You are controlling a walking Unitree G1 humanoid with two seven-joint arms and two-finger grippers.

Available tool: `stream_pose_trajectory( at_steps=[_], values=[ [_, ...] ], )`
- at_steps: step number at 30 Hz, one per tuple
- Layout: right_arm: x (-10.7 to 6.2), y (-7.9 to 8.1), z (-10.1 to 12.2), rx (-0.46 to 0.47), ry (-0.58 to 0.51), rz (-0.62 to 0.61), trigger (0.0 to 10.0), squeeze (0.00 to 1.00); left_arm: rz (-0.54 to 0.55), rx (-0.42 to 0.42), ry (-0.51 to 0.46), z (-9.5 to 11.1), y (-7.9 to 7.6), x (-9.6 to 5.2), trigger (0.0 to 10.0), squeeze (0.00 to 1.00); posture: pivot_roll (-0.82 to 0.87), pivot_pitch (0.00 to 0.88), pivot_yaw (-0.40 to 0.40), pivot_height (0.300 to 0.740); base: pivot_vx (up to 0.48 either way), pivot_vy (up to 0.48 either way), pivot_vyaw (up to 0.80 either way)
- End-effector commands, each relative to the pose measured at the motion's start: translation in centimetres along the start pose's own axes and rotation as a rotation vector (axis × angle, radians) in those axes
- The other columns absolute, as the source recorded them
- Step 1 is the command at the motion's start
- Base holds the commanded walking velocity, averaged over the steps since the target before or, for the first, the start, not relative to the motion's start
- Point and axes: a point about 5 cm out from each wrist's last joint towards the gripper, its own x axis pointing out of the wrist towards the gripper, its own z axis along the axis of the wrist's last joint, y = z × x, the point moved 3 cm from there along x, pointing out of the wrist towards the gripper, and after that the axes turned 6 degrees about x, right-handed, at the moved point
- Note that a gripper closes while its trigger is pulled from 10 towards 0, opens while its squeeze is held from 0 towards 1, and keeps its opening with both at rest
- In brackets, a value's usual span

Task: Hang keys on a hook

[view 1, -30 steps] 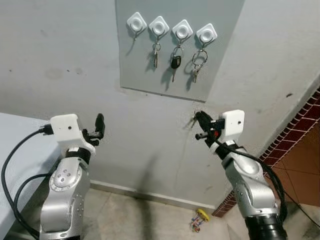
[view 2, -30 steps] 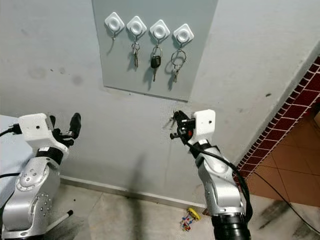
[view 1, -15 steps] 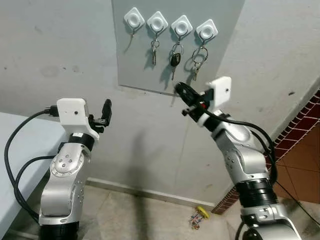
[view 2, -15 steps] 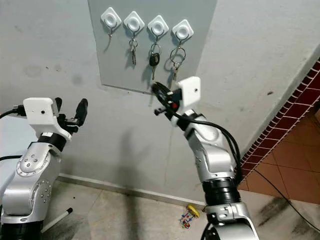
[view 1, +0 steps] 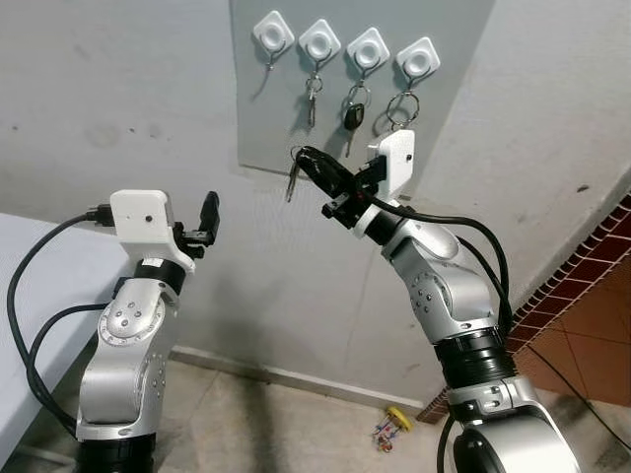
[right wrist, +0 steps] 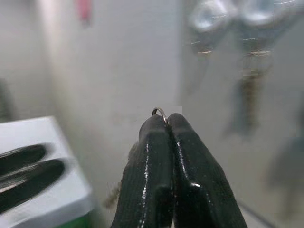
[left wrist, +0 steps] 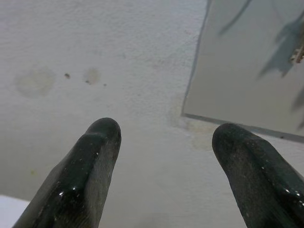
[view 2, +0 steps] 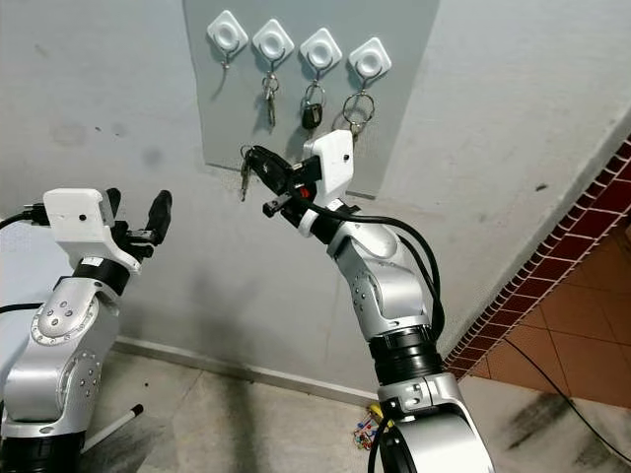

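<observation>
Left pincer (view 1: 209,212) is raised, idle, over the tabletop (view 1: 30,286) edge, well short of the wall; left wrist view shows its fingers (left wrist: 88,166) spread apart, nothing between them.

Right pincer (view 1: 306,163) is up near the wall, fingers clamped tight together on the key ring. Right wrist view shows a sliver of ring (right wrist: 160,112) poking out between the closed tips. The keys (view 1: 292,182) dangle below the fingertips, just in front of the lower edge of the grey panel (view 1: 266,118).

On the panel: four white hooks in a row. The leftmost hook (view 1: 273,37) is free; the other three carry keys, including a black car key (view 1: 350,118) on the third.

Step in hand, as I read it: transport. Keys are held and brought to the panel, not hung yet. They sit below the free hook and slightly to its right.

Next move needs: lift up and a bit left, orient the ring so its opening faces the hook prong, slide it over, then release. Very little ring is exposed past the fingertips, so alignment margin looks tight. Neighbouring keys on the second hook (view 1: 319,44) are close; risk of knocking them.

On the floor by the wall base lies a small yellow-and-red object (view 1: 392,428).
</observation>
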Motion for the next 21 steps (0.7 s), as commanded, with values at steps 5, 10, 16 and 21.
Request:
stream_pose_trajectory(
  at_steps=[5,10,16,21],
  values=[
    [-4.8,-4.9,-1.6,-0.043,-0.008,-0.347,10.0,0.0,0.052,-0.018,0.023,-0.9,0.4,-1.0,10.0,0.0,0.0,0.0,-0.071,0.74,0.0,0.0,0.0],
    [-7.5,-5.6,-2.2,-0.088,-0.014,-0.444,10.0,0.0,0.086,-0.03,0.046,-1.8,0.7,-1.6,10.0,0.0,-0.03,0.0,-0.048,0.74,0.0,0.0,0.0],
    [-8.5,-5.9,-2.3,-0.1,-0.028,-0.51,10.0,0.0,0.09,-0.037,0.05,-2.1,0.7,-1.7,10.0,0.0,-0.03,0.0,-0.045,0.74,0.0,0.0,0.0],
    [-10.8,-7.0,-4.0,-0.11,0.01,-0.624,10.0,0.0,0.1,-0.068,0.12,-4.4,1.3,-1.4,10.0,0.0,-0.06,0.0,-0.013,0.74,0.0,0.0,0.0]
  ],
)
